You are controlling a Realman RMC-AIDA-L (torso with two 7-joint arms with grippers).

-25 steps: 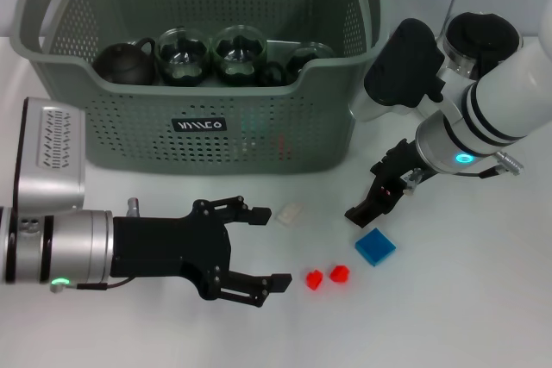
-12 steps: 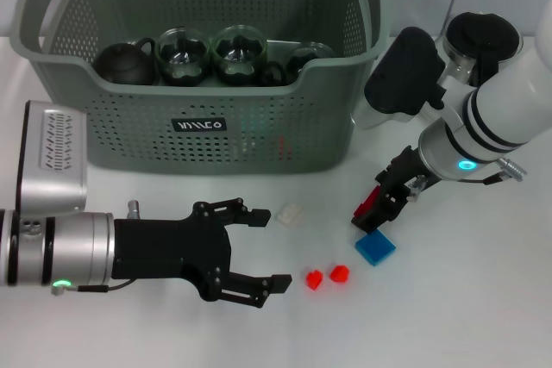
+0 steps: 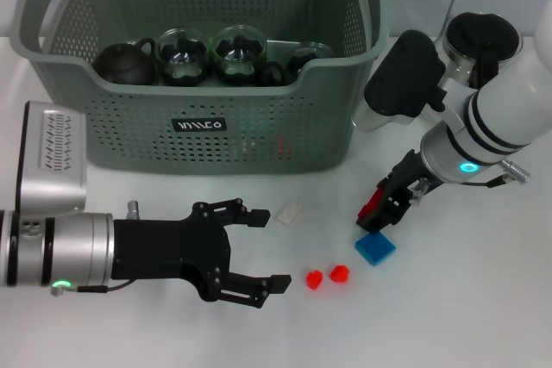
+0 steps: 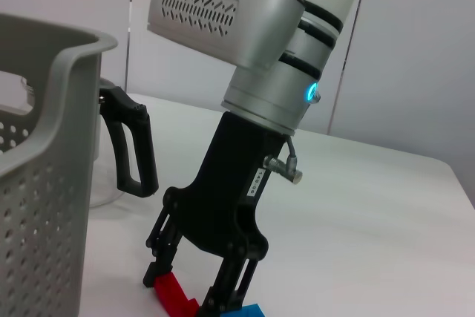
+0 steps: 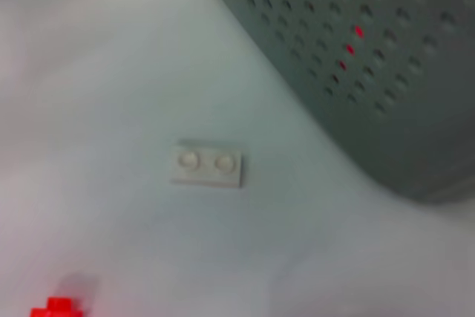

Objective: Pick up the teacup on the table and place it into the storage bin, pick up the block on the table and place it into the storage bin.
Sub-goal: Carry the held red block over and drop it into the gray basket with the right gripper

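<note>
The grey-green storage bin [image 3: 198,131] stands at the back and holds glass teacups [image 3: 183,53] and a dark teapot [image 3: 123,62]. My right gripper [image 3: 375,213] is closing on a red block [image 3: 371,206] just above the table, right beside a blue block [image 3: 375,247]. The left wrist view shows that gripper [image 4: 189,295] closing on the red block [image 4: 172,291]. My left gripper [image 3: 259,249] is open and empty, low over the table, beside a white block [image 3: 291,215] and two small red blocks [image 3: 315,279].
A glass pitcher with a black lid [image 3: 479,45] stands right of the bin, behind the right arm. The white block [image 5: 207,166] lies near the bin's wall [image 5: 371,50]. The bin wall also shows in the left wrist view [image 4: 37,183].
My right gripper has shifted slightly right, beside the blue block, and the red block now shows between its fingers. The left arm has not moved.
</note>
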